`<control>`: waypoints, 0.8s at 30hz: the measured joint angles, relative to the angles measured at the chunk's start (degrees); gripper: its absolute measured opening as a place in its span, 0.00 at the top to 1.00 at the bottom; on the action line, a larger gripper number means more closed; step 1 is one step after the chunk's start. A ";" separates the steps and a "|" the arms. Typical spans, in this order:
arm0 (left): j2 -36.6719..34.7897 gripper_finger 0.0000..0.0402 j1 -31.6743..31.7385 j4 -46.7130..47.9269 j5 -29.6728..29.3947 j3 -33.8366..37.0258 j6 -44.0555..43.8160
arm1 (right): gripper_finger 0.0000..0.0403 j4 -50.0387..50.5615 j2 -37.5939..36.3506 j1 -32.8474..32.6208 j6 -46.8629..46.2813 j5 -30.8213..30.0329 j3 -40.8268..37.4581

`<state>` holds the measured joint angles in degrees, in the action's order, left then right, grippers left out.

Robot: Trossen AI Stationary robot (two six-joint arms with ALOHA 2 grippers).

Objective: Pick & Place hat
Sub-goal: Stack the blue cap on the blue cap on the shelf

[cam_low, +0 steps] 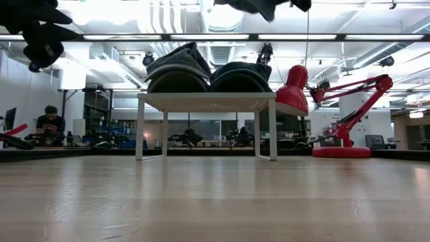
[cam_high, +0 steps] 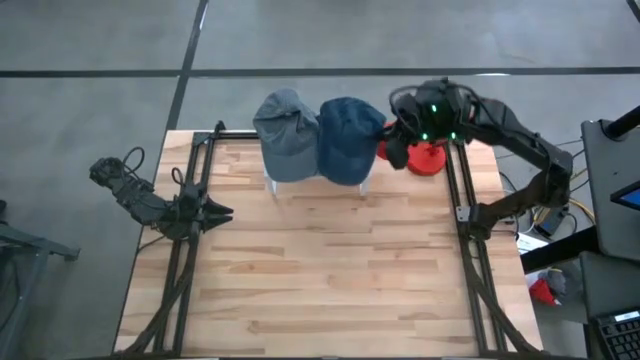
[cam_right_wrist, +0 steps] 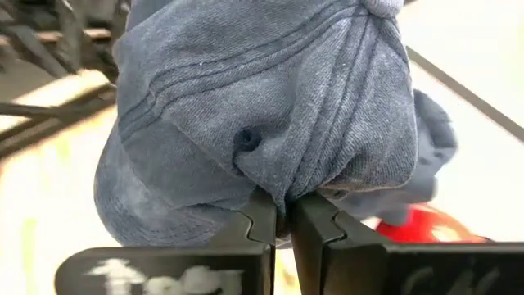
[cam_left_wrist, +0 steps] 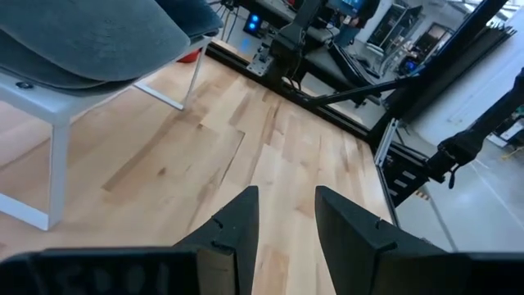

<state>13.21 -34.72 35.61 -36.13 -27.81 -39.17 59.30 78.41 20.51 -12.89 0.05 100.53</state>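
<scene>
Red lamp [cam_high: 428, 157] crowds the right pincer [cam_right_wrist: 286, 215] (clamped on blue hat [cam_high: 349, 138]) beside grey hat [cam_high: 285, 133].

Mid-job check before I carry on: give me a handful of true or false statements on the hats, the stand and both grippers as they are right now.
1. The right gripper is shut on the blue hat. True.
2. The left gripper holds the grey hat. False: it holds nothing, its jaws stand apart, and it waits at the table's left side.
3. Both hats sit on the white stand. True.
4. The red lamp stands between the two hats. False: it stands beside the blue hat, at the table's right rear.
5. The grey hat lies flat on the wooden tabletop. False: it rests on the stand.
</scene>
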 joint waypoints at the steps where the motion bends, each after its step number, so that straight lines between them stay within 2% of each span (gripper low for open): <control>1: 0.00 0.70 0.00 -0.03 0.00 0.00 -0.54 | 0.97 1.29 0.78 1.49 1.27 0.96 1.26; 6: 0.00 0.70 0.02 -0.03 0.02 0.00 -2.28 | 0.97 6.49 6.12 8.20 7.18 8.49 8.48; 13: 0.00 0.70 0.01 0.00 0.02 0.00 -2.28 | 0.97 17.24 16.35 13.49 13.27 13.48 19.86; 19: 0.00 0.70 0.00 0.01 0.04 -0.01 -2.28 | 0.97 20.20 23.99 15.89 14.18 14.15 26.64; 24: 0.00 0.70 0.01 0.03 0.06 0.00 -2.64 | 0.97 24.54 27.37 18.50 12.14 14.02 29.58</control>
<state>13.21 -34.71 35.63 -36.07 -27.81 -41.81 83.83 105.78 39.02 -0.75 14.06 130.11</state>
